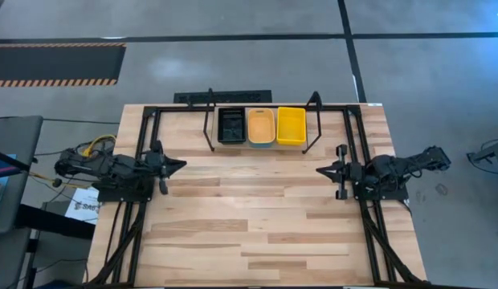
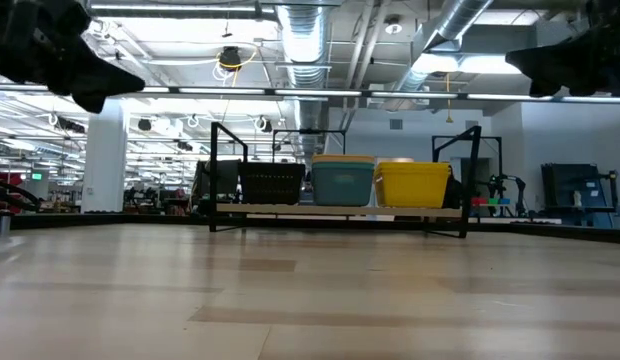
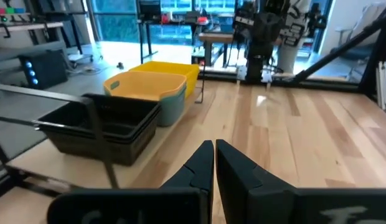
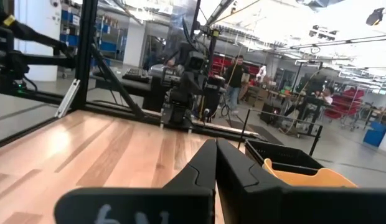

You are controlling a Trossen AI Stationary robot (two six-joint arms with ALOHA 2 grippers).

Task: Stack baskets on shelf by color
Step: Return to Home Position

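Shelf [image 2: 290,209] stands at far edge of worktop [image 1: 249,217], midway between the two arms; three stacks sit on it side by side, close together; black baskets [image 1: 231,126] nested at the end nearer the left arm; orange basket [image 1: 260,126] in the middle, set inside a blue-grey basket [image 2: 342,185] with its rim showing on top; yellow baskets [image 1: 291,125] at the end nearer the right arm; number per stack cannot be told; left pincer [image 1: 181,165] over worktop's left side, well apart from shelf, pointing toward the middle, fingers pressed together, nothing held; right pincer [image 1: 320,170] mirrors it over the right side, fingers also together and empty; low view shows both arms raised off the wood; person [image 4: 234,78] stands in the room beyond
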